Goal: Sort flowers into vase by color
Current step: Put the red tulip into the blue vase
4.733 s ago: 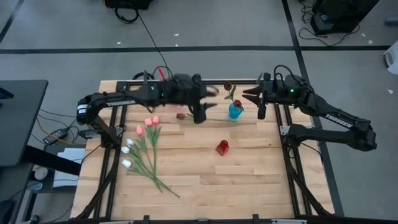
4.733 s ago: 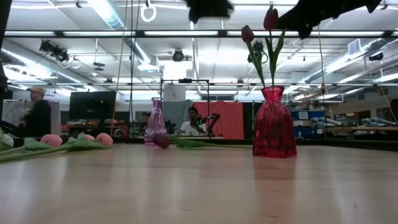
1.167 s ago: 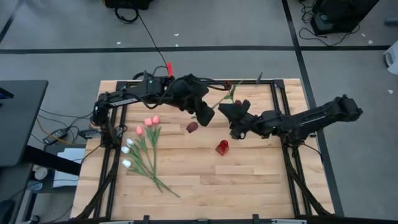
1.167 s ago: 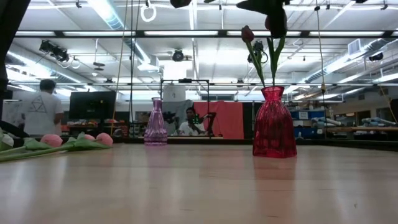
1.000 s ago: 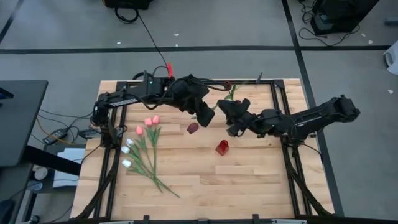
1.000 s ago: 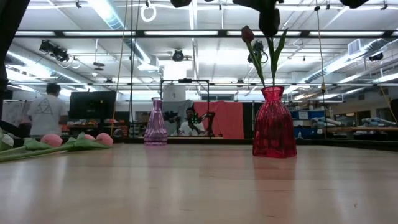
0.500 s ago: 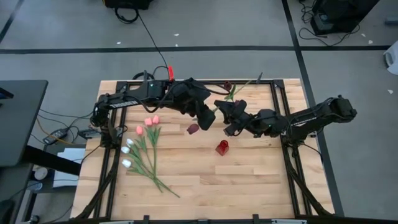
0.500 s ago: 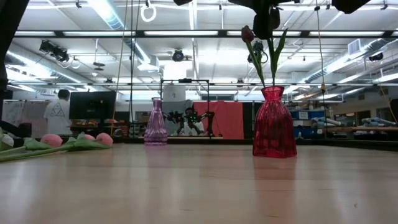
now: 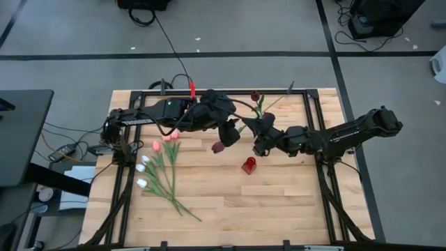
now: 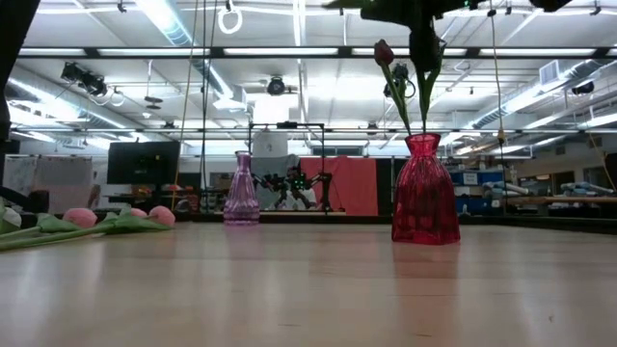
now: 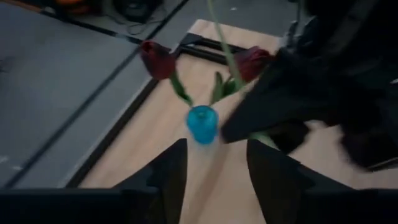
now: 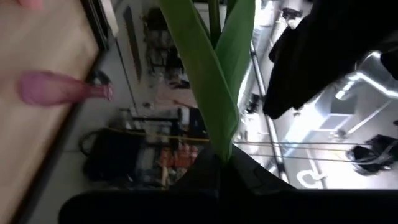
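Observation:
A dark red tulip (image 9: pixel 217 147) hangs in the air over the table's middle, bud toward the near left, stem end (image 9: pixel 273 102) toward the far right. My right gripper (image 9: pixel 258 134) is shut on it. My left gripper (image 9: pixel 228 134) is open just beside the bud; in its wrist view the open fingers (image 11: pixel 214 146) frame the blue vase (image 11: pixel 202 123), which holds two dark red tulips (image 11: pixel 157 59). The red vase (image 9: pixel 249 165) stands nearer. Pink and white tulips (image 9: pixel 157 164) lie on the table's left. My right gripper pinches the tulip between its two fingers at the green leaves and stem (image 12: pixel 219 140), about midway along the flower. The fingers come roughly level from the table's right, across the stem. The tulip is lifted clear and lies slanted over the table.
A purple vase (image 10: pixel 241 188) stands toward the far side in the low view. The red vase (image 10: pixel 424 193) rises right below the two grippers. The black frame rails (image 9: pixel 317 139) run along the table's sides. Bare wood (image 9: pixel 279 202) lies on the near half.
My right gripper has moved toward the table's left and a little nearer, closing in on my left gripper and the tulip's stem. The left arm has risen slightly. The tulip's bud has dropped a little toward the near edge.

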Robot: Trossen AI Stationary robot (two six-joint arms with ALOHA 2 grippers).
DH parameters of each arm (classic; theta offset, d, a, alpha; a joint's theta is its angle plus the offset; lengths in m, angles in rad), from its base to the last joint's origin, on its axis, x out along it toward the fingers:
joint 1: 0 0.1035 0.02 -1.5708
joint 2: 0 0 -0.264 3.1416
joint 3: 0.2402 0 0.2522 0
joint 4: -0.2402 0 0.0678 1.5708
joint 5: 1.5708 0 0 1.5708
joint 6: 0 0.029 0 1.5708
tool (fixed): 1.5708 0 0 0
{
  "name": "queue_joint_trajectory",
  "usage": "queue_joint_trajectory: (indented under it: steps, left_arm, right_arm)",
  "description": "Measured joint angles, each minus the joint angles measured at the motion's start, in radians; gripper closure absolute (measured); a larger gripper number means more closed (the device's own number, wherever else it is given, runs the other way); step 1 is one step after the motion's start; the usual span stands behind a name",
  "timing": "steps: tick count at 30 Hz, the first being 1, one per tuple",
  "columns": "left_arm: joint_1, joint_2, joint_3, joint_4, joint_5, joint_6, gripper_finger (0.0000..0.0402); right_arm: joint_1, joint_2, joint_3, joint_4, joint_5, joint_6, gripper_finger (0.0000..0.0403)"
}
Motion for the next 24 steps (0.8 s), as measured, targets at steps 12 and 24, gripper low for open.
queue_joint_trajectory:
  steps: [12,24]
  left_arm:
    - [-0.011,0.0,0.0,-0.044,-0.096,0.042,0.0214]
    - [-0.028,-0.019,-0.323,0.29,-0.118,0.165,0.0214]
  right_arm:
    - [0.089,-0.26,0.0,-0.343,-0.128,0.312,0.0393]
    - [0.007,-0.536,0.0,-0.309,-0.381,0.746,0.0393]
